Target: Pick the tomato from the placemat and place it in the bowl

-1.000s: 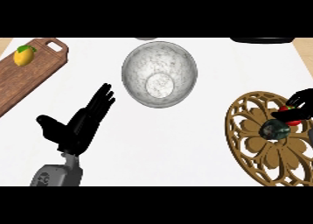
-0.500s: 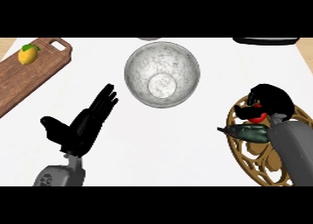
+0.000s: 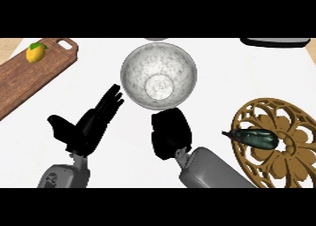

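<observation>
Fingers of right hand (image 3: 170, 132) curled, contents hidden, near bowl (image 3: 159, 75).

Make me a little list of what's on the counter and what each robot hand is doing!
bowl: marbled grey bowl, at the counter's far middle, nothing seen inside
placemat: round brown cut-out placemat at the right
dark green vegetable: dark green vegetable lying on the placemat
tomato: not visible; may be hidden in the right hand
right hand: right hand, fingers curled, just below the bowl's near rim
left hand: left hand, open, fingers up, resting at the left
cutting board: wooden cutting board, far left
lemon: lemon on the cutting board
</observation>
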You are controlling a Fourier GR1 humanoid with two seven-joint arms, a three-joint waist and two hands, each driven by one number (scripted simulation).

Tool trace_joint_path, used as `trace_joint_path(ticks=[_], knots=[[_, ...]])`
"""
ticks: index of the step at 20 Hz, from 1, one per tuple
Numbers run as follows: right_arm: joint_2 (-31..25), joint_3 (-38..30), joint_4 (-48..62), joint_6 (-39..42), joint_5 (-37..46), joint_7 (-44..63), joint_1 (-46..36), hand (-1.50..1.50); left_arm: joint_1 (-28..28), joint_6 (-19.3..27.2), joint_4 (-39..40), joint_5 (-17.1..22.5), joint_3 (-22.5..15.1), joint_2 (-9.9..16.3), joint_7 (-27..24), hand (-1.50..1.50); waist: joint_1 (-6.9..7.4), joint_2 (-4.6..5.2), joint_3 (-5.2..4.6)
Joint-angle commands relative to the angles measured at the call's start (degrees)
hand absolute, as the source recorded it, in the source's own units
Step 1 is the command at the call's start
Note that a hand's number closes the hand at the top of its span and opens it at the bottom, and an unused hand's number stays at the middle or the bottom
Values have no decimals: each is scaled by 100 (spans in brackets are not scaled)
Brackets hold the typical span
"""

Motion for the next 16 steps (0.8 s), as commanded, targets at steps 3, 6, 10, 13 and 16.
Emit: trace_joint_path(ticks=[3, 6, 10, 13, 16], knots=[[246, 1302, -2022, 347, -562, 1849, -261, 150, -105, 34, -55, 61, 162, 84, 138, 0, -181, -7, 14], [250, 1446, -2849, 445, -458, 2548, -586, 150, 9, 230, -35, -145, -4, -83, 95, 0, -249, 5, 16], [250, 1545, -3600, 669, -600, 3644, -1377, 150, -244, 323, 52, -188, 8, -149, 172, 0, -262, -12, 10], [249, 1077, -3788, 988, -746, 3842, -1770, 150, -13, 29, -26, -3, 150, 59, 28, 0, -261, 11, 11], [248, 593, -3817, 1039, -947, 3919, -2157, 150, 122, 131, -22, -152, 10, -75, -121, 0, -267, 12, 9]])
